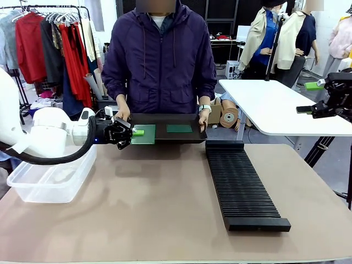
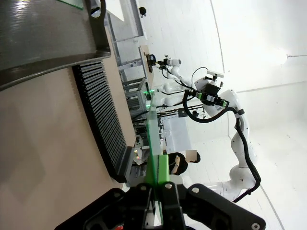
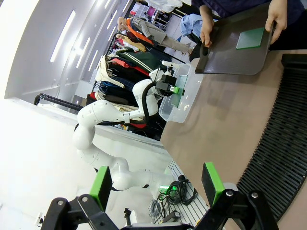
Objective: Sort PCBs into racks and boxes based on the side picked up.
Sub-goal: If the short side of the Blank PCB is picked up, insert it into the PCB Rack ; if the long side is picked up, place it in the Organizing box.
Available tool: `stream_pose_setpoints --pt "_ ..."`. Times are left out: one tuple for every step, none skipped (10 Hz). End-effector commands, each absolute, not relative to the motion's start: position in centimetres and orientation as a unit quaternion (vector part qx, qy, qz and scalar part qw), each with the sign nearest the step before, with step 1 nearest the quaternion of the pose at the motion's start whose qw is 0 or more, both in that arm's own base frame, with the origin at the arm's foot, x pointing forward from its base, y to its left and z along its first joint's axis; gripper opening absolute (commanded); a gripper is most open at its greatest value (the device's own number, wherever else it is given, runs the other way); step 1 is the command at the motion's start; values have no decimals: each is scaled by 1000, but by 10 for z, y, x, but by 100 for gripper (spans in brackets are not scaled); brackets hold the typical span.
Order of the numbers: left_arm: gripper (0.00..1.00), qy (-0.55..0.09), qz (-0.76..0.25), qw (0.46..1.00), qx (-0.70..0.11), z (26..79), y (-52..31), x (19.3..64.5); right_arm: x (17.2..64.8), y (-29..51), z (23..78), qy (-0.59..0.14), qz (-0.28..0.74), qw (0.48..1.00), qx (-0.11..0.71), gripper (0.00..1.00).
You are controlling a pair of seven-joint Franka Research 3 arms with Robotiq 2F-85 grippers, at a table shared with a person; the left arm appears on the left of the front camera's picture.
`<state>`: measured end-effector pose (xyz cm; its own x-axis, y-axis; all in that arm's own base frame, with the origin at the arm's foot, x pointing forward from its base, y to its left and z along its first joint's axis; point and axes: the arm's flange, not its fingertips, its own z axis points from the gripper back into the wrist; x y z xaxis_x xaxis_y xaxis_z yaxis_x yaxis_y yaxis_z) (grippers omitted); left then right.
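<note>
A brown surface (image 1: 165, 214) carries a long black rack (image 1: 242, 187), with a clear tub (image 1: 49, 184) well to its left. Beyond the rack's far end, a person (image 1: 159, 60) holds a black tray (image 1: 161, 136) bearing a flat PCB (image 1: 179, 128). Left of the rack, near the tub, the left end effector (image 1: 132, 132) is clamped on a second PCB (image 1: 146, 135). Right of the rack and raised, the right end effector (image 3: 156, 182) has its fingers apart.
</note>
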<state>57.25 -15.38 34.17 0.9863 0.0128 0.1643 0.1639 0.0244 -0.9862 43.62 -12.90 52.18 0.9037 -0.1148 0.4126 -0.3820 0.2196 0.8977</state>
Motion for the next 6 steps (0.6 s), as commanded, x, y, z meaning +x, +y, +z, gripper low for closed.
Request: stream_pose_setpoints --pt "0 -46 -49 742 -667 371 -131 568 436 -128 524 -202 89 753 620 100" --pt "0 -43 -52 755 -653 383 -118 567 436 -128 524 -202 89 753 620 100" --pt "0 -40 -55 766 -640 395 -104 564 436 -128 524 -202 89 753 620 100" --pt "0 -28 -56 787 -613 408 -86 563 436 -128 524 -202 89 753 620 100" --pt "0 -27 -58 807 -587 418 -69 563 436 -128 524 -202 89 753 620 100" --pt "0 -31 -54 826 -561 427 -52 563 436 -128 524 -202 89 753 620 100"
